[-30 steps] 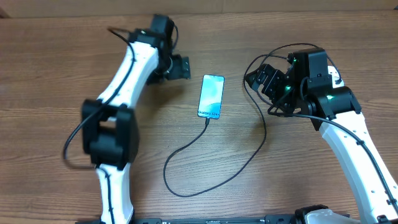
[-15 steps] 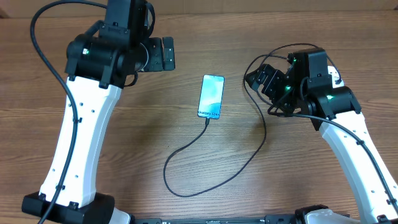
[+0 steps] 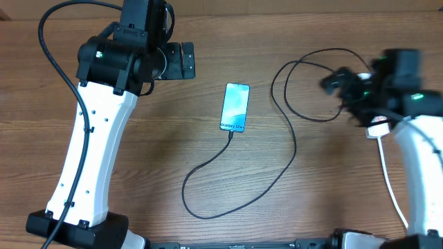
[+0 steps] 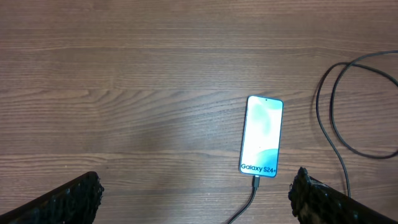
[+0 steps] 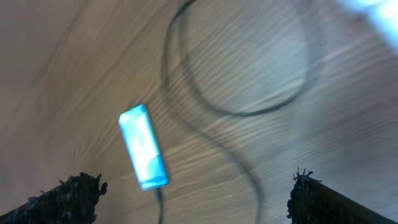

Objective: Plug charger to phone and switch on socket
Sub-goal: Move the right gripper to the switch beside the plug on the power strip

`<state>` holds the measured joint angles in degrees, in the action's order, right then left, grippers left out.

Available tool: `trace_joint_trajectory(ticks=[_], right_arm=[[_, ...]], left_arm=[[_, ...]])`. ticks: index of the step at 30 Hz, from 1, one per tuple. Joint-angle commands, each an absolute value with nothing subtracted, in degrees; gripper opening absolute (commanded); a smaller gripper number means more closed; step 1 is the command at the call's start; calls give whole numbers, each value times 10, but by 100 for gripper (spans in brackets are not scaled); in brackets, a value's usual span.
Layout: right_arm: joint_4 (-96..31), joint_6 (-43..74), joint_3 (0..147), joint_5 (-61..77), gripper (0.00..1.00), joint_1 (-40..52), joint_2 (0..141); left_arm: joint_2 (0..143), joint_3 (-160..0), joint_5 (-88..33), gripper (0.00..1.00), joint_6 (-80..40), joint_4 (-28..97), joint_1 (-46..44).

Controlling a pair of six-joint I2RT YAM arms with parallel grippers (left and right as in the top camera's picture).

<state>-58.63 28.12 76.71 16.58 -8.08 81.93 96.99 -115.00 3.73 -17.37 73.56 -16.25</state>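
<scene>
Brown counter (image 3: 277, 221) under everything. Left end effector (image 3: 185, 61) near the far edge, fingers spread wide, holding nothing. Right end effector (image 5: 196, 200) blurry, spread wide too, empty. Long black charger cable (image 3: 291, 149) looped across, tip seemingly already in the phone (image 3: 235, 107), flat in the middle, screen lit. Probably next: the socket switch. Cannot see it clearly, so follow the thick white cord (image 3: 387, 180), press one switch gently, stay off the cable. Written on the screen: "Galaxy S24+".

The left arm (image 3: 90, 145) has white links with small dark screws, black joints, a looping black cable (image 3: 47, 38) and the black left pincer (image 3: 187, 60). The right arm (image 3: 422, 159), blurred, shows a green light (image 3: 417, 96).
</scene>
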Motion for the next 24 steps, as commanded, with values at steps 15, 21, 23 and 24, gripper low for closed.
trace_joint_trajectory(ticks=[15,21,23,24], right_arm=[[-581,84,948,181,100,-321,1072],[-559,84,948,183,100,-318,1112],[-550,84,948,183,100,-318,1129],[-547,82,948,183,100,-318,1136]], left_arm=[[974,-1150,45,100,-163,735,-163],[974,-1150,45,100,-163,735,-163],[974,-1150,45,100,-163,735,-163],[974,-1150,45,100,-163,735,-163]])
